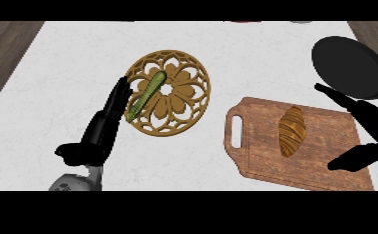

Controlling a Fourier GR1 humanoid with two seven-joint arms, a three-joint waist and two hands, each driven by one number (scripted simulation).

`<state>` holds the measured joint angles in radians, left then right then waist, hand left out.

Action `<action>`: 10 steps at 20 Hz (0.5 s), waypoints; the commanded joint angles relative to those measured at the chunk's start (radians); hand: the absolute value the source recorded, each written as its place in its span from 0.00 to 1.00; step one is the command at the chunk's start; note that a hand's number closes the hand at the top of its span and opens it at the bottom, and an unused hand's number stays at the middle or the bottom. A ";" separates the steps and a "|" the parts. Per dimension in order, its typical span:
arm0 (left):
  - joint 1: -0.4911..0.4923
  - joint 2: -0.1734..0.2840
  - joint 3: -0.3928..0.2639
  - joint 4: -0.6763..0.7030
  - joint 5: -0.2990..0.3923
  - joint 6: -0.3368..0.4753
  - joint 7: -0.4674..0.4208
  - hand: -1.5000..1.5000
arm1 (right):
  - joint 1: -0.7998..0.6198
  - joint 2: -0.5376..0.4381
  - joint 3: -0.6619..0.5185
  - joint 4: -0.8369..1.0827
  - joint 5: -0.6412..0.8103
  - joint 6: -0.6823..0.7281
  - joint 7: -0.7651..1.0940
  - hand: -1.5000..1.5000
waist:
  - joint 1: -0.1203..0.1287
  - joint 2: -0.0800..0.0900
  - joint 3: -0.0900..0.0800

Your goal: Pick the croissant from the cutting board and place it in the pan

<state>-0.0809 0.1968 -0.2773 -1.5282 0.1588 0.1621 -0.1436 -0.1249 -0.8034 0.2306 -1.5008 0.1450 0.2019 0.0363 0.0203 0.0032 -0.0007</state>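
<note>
A brown croissant (292, 131) lies crosswise on the wooden cutting board (260, 148) at the lower right. The black pan (347, 66) sits at the right edge, just beyond the board's far corner. My right hand (359, 123) hovers over the board's right side, open, its fingers stretched toward the pan and its thumb low near the board's front edge; it stands apart from the croissant. My left hand (103, 128) rests open at the left, fingers straight and pointing up beside the trivet.
A round carved wooden trivet (181, 103) lies in the middle of the white counter with a green cucumber (146, 94) across its left part. The board has a handle slot (236, 131) on its left side. Dark wood borders the counter at both far corners.
</note>
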 commanded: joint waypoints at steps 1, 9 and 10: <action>0.030 0.012 0.017 -0.019 0.002 -0.014 -0.011 0.50 | -0.095 0.043 0.101 0.027 0.133 0.029 0.122 0.00 | 0.001 -0.001 0.000; -0.006 -0.057 0.050 -0.005 -0.054 -0.004 0.026 0.50 | -0.033 0.167 0.037 0.037 0.233 0.100 0.136 0.00 | -0.022 -0.004 0.001; 0.032 -0.055 0.044 0.002 -0.054 -0.035 -0.004 0.50 | -0.065 0.193 0.023 0.000 0.247 0.128 0.196 0.00 | -0.020 -0.004 0.001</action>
<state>-0.0630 0.1558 -0.2527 -1.5407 0.1168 0.1562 -0.1335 -0.1939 -0.6586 0.2898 -1.4578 0.3465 0.2825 0.1763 0.0044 0.0003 0.0000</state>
